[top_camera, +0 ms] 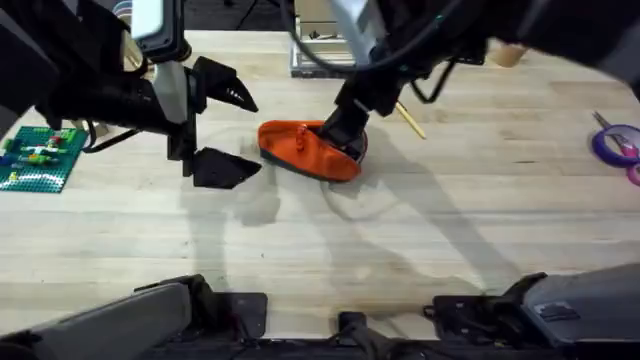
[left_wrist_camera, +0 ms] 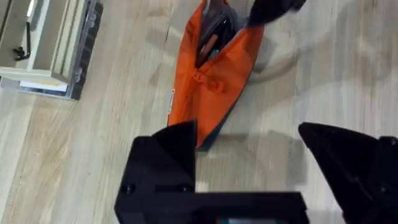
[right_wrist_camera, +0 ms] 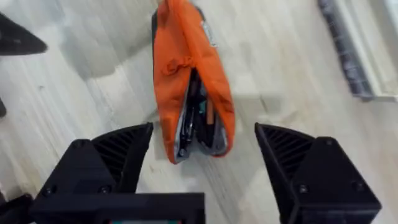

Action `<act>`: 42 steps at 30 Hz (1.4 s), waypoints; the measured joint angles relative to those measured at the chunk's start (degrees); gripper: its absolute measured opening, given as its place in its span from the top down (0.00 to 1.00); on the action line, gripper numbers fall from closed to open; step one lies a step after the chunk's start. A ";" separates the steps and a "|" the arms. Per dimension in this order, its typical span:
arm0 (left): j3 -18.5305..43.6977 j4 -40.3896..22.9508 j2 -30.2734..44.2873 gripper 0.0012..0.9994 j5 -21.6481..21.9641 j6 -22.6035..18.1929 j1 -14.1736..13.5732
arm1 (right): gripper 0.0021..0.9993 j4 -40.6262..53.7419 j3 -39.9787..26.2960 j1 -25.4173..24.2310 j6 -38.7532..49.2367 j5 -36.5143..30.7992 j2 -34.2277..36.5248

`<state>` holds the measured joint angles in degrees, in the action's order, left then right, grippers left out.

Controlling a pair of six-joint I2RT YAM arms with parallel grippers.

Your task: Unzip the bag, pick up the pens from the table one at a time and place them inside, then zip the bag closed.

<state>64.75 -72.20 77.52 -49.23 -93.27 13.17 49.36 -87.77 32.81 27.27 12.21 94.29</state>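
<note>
The soft orange fabric pencil pouch with dark base strip lies on the light wooden plank table, near its middle. Its zipper is open at one end; dark and orange items are visible inside. A thin yellow pen lies on the table just beyond the pouch. The black two-finger left gripper hangs beside the pouch's closed end, jaws spread wide, holding nothing. The black right gripper hangs over the pouch's open end, jaws wide apart either side of it, gripping nothing.
</note>
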 joint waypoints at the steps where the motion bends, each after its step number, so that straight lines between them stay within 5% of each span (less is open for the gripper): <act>1: 0.00 0.01 0.00 0.01 0.00 0.00 0.00 | 0.00 0.02 0.00 -0.23 0.00 -0.01 -1.23; 8: 0.00 0.02 0.00 0.01 0.00 0.00 0.00 | 0.00 0.41 0.00 -8.38 -4.11 -0.02 -9.09; 9: 0.00 0.00 0.00 0.01 0.00 0.00 0.00 | 0.00 0.44 0.00 -14.08 -6.22 -0.04 -9.17; 20: 0.00 0.01 0.00 0.01 0.00 0.00 0.00 | 0.00 -0.29 0.00 -26.55 -7.22 -0.24 -5.76; 42: 0.00 0.02 0.00 0.01 0.00 0.00 0.00 | 0.00 -1.62 0.00 -27.97 -7.39 -0.44 15.60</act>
<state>64.75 -72.18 77.52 -49.23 -93.27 13.17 47.75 -87.77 4.84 19.87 11.77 109.89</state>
